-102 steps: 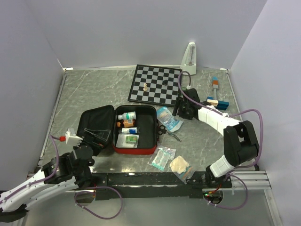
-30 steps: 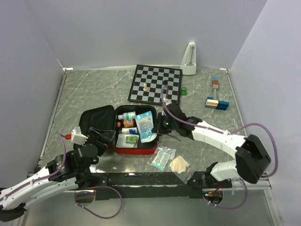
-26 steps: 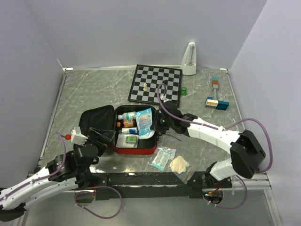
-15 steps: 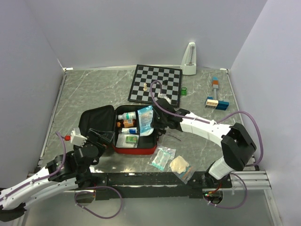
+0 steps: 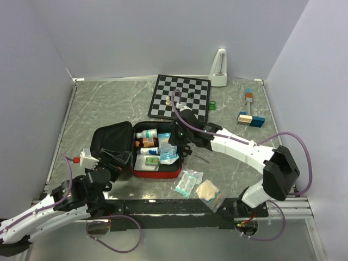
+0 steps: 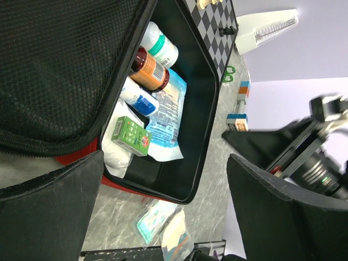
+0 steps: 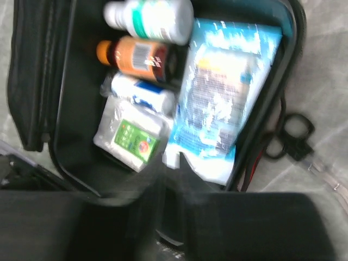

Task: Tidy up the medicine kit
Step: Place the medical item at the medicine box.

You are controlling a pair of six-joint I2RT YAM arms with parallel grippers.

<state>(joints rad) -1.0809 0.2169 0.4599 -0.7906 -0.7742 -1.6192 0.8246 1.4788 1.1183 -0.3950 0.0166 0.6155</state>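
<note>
Your medicine kit lies open on the table, a little left of the middle and nearer the near edge than the far one. Its mesh-lined lid is folded out flat toward the left edge.

Your right gripper hangs over the kit's right half. Its jaws are a narrow gap apart with nothing between them, though the view there is blurred.

Below it a blue pouch lies flat along the kit's right wall. To its left sit a white bottle, an orange bottle, a small blue-and-white tube and a green box on a white pack.

Black scissors lie on the table just outside that right wall.

Your left gripper hangs near the lid's near-right corner, jaws wide apart and empty.

The chessboard sits beyond the kit, toward the far edge.
</note>
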